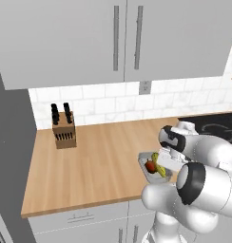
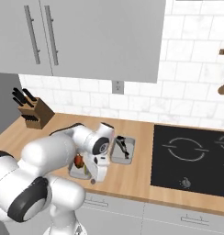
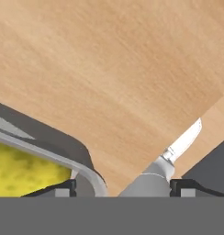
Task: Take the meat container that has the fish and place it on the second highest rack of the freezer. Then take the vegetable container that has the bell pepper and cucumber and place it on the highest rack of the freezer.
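I had the gripper (image 3: pixel 119 186) down low over the front part of the wooden counter (image 1: pixel 94 152), at the near corner of the vegetable container (image 1: pixel 153 167). In the hand view its two dark fingertips (image 3: pixel 63 187) stood well apart, one on each side of the tray's grey rim, though I could not tell whether they pressed on that rim. Something yellow lay inside the tray just behind the rim. From the left base view I made out red and yellow-green produce in it, probably the bell pepper among it. The meat container (image 2: pixel 122 150) sat just beside it on the counter, toward the black cooktop (image 2: pixel 192 156), with a dark fish-like shape in it. A knife block (image 1: pixel 64 127) stood far back near the wall.
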